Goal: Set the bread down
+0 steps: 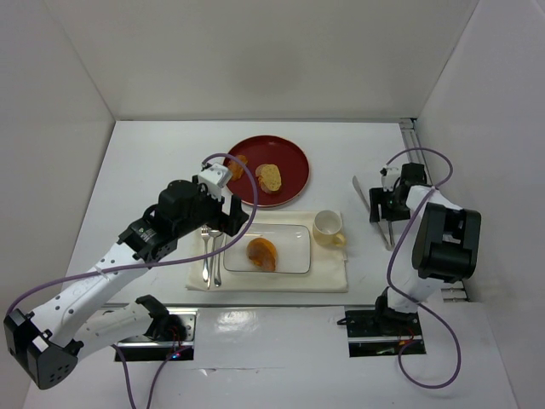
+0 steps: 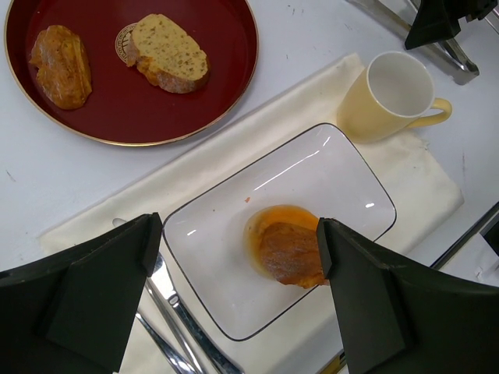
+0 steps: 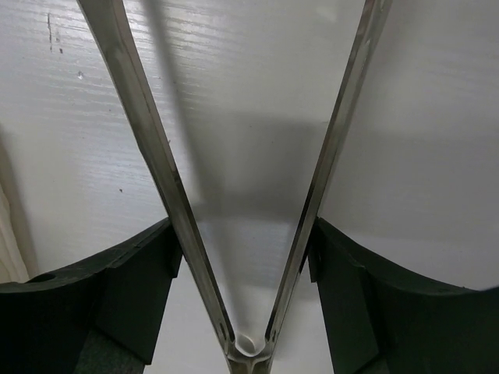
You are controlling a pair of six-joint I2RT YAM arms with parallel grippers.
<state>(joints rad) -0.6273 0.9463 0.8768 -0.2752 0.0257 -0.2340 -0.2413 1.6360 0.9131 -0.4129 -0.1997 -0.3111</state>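
The bread [image 1: 261,254], a golden-orange roll with a darker centre, lies near the middle of a white rectangular plate [image 1: 289,243]. In the left wrist view the bread [image 2: 287,251] rests on the plate [image 2: 335,179] just inside my right finger. My left gripper [image 1: 223,221] hovers over the plate's left side, open [image 2: 238,249], with nothing between its fingers. On the table to the right, my right gripper [image 1: 385,209] is opening around metal tongs [image 1: 361,194]. The tongs' two arms [image 3: 156,156] spread in a V between its fingers [image 3: 243,241].
A red round plate [image 1: 289,158] at the back holds a pale bread slice [image 1: 269,176] and an orange-brown chunk [image 1: 238,162]. A cream cup [image 1: 328,227] stands right of the white plate on a cream cloth [image 1: 332,277]. Fork and spoon [image 1: 211,256] lie on the left.
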